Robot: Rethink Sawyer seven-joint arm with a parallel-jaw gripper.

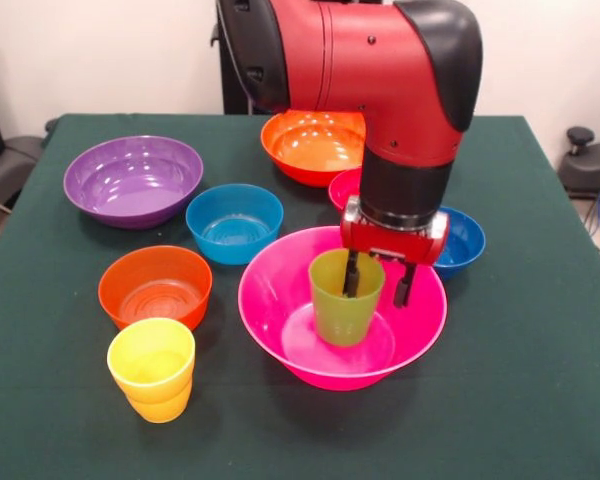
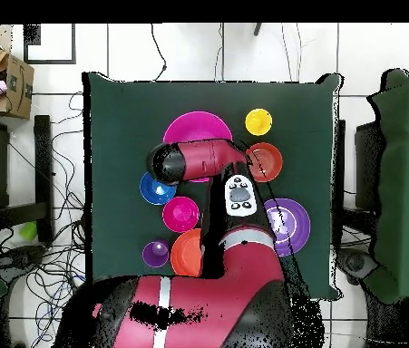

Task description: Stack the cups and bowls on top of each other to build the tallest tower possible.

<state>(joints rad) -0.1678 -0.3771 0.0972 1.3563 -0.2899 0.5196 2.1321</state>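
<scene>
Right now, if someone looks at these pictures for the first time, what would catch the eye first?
The red arm comes down at the centre, its gripper straddling the rim of a lime green cup, one finger inside, one outside. The cup stands upright in the big pink bowl. Other bright bowls lie around it on the dark green table.

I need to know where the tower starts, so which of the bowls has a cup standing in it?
The big pink bowl, nearest the front. The lime green cup stands upright inside it, with the gripper at its rim. The other bowls hold no cup.
</scene>
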